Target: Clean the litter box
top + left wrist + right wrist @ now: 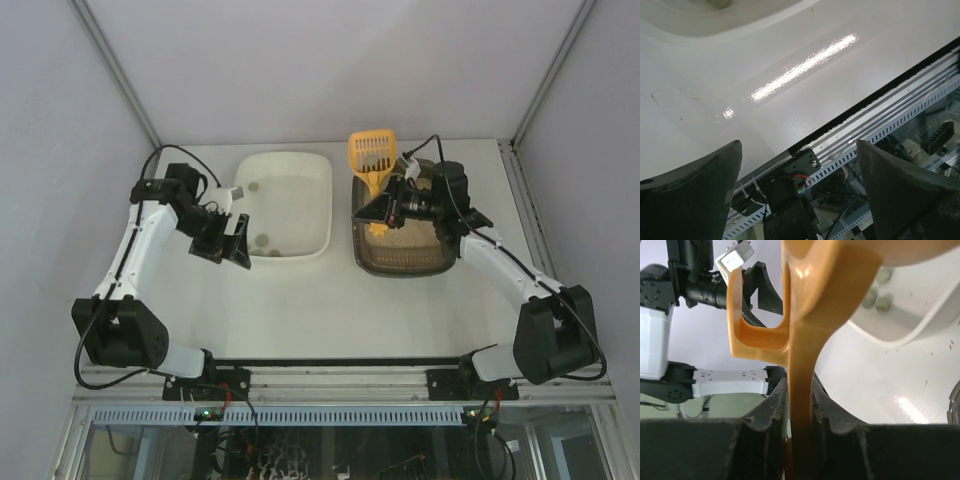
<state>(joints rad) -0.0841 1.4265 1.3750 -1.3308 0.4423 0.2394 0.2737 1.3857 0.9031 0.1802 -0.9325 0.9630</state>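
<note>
litter box (405,258) stood close to the right of the white tub (327,200), not touching it, probably so that the waste had only a short way to travel. the right gripper (385,207) was clenched on the handle of the yellow scoop (371,152), which left the slotted head free, right of the tub's far corner. the left gripper (237,240) hung released and empty at the tub's near left corner, seemingly kept out of the way. a few lumps (262,238) lay inside the tub.

White arms (128,250), black joints (120,335) and claws (242,243)
</note>
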